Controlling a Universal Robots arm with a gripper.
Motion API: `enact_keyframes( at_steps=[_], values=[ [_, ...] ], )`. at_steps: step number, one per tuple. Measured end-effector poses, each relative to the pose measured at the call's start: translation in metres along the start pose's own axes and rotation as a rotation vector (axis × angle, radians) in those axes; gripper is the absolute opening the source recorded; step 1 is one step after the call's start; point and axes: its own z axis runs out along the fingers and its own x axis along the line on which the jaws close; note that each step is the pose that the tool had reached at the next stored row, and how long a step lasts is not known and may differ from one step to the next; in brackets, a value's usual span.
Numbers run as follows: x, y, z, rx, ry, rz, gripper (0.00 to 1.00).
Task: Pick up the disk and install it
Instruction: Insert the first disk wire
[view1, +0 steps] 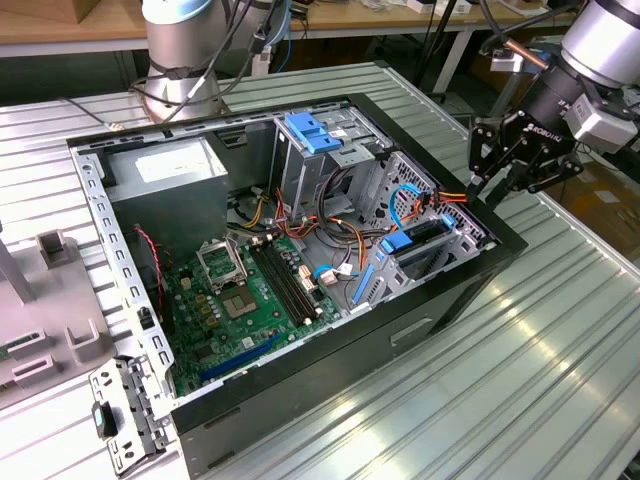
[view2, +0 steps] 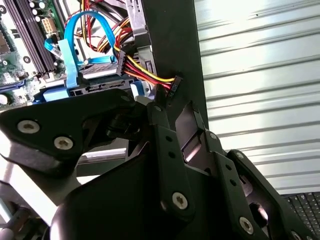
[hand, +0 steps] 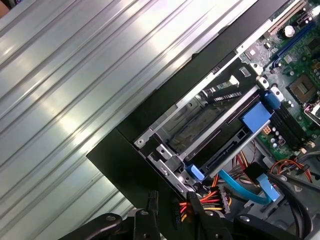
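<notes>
Gripper (view1: 500, 160) looks empty, fingers apart, just outside the computer case (view1: 440, 300); the disk (hand: 220, 131) inside looks stiff, heavyish, so grab its blue rails

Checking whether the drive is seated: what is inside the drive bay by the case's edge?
In the first wrist view the disk lies in the bay, blue rail at its inner end, cables beside its connector end. Anything beneath it is covered.
</notes>
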Motion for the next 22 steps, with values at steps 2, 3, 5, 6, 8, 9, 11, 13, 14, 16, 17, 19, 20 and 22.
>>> enact_keyframes(
  at_steps=[2,3,5,6,8,9,11,13,14,16,17,19,20,22],
  values=[
    [0.0001,-0.0015,0.0011,-0.0016,0.0000,-0.018,0.36],
    [0.0001,-0.0020,0.0015,-0.0019,-0.0001,-0.022,0.36],
    [0.0005,-0.0031,0.0025,-0.0024,-0.0002,-0.029,0.36],
    [0.0006,-0.0033,0.0032,-0.0027,0.0000,-0.030,0.36],
    [0.0010,-0.0037,0.0049,-0.0029,0.0000,-0.032,0.36],
    [0.0012,-0.0037,0.0057,-0.0030,0.0000,-0.033,0.36],
    [0.0013,-0.0038,0.0058,-0.0032,0.0000,-0.035,0.36],
    [0.0013,-0.0038,0.0059,-0.0032,-0.0001,-0.037,0.36],
    [0.0013,-0.0038,0.0059,-0.0032,-0.0001,-0.037,0.36],
    [0.0013,-0.0038,0.0059,-0.0032,-0.0003,-0.039,0.35],
    [0.0013,-0.0038,0.0059,-0.0033,-0.0003,-0.040,0.35],
    [0.0013,-0.0038,0.0058,-0.0035,-0.0001,-0.041,0.22],
    [0.0013,-0.0038,0.0059,-0.0034,-0.0003,-0.042,0.18],
    [0.0013,-0.0038,0.0058,-0.0035,-0.0003,-0.043,0.18]
  ],
)
